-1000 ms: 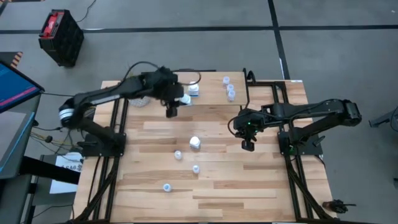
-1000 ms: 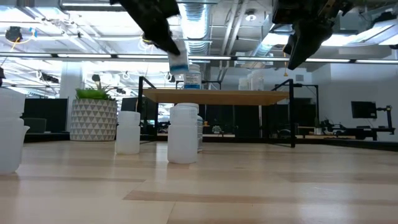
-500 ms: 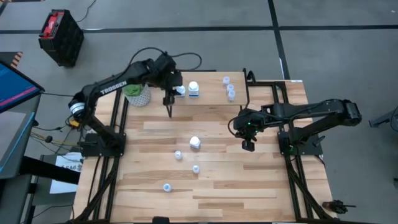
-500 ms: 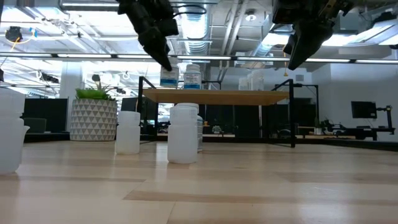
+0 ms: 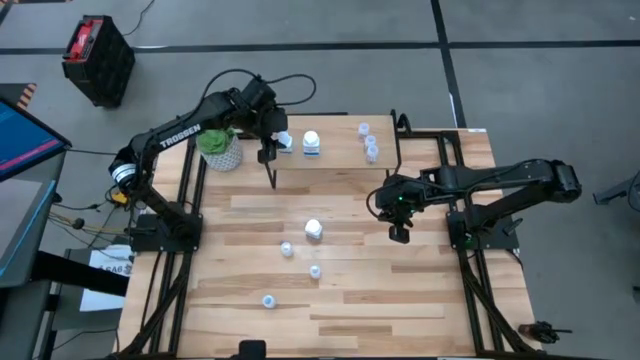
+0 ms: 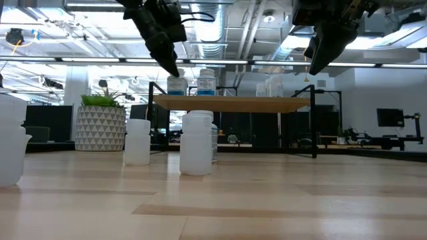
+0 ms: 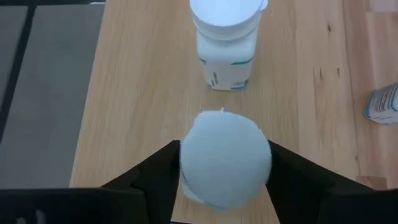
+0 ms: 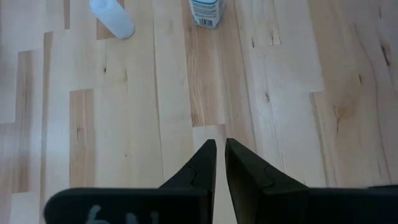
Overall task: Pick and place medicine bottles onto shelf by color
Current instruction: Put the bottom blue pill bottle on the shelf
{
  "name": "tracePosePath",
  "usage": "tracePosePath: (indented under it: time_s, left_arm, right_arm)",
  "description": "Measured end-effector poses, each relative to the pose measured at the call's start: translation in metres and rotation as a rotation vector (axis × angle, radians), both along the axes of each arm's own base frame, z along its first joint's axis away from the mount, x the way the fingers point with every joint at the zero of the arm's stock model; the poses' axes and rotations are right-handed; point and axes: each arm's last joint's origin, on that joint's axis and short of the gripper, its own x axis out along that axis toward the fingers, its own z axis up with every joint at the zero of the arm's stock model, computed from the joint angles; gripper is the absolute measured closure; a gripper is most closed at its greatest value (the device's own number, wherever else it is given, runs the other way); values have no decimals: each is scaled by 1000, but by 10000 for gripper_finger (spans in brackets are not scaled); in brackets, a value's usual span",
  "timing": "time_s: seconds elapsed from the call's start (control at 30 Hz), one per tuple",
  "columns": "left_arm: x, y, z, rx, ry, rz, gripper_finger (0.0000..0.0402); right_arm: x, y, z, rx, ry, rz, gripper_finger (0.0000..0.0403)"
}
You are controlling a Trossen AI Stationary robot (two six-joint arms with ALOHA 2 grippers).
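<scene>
My left gripper point(image 6: 172, 67) hung over the left end of the shelf point(image 6: 233, 103), straddling the cap of a white medicine bottle point(image 7: 225, 163) that stood upright on the board. Just beside it stood a second white bottle point(image 7: 227, 43), and the small translucent bottles point(image 5: 370, 145) were grouped well apart at the shelf's right end. I could not tell whether the gripper was clamping the cap or merely flanking it, and that was where I judged the trouble lay. If I rose while gripping at all, the bottle would likely come up with me, tip, and drop back crooked. A retreat with any sideways drift could push it into its neighbour or toward the board's near end, where it might fall beside the plant pot point(image 5: 222, 150). A straight lift with a clear gap seemed the safe choice. My right gripper point(image 8: 219, 146) waited nearly closed and empty above the right side of the table point(image 5: 420, 300). A large white bottle point(image 5: 313, 229) and several small ones point(image 5: 287, 249) were yet to be sorted.
</scene>
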Motion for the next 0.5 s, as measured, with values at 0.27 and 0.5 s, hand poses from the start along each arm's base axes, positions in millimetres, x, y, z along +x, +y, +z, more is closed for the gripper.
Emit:
tracePosePath:
  time_s: [0.27,0.5]
  left_arm:
    - [2,2,2,18,-25,5,185]
    - [3,0,24,53,-71,3,185]
  right_arm:
    - [0,0,0,0,0,-1,344]
    - [0,0,0,0,0,-1,344]
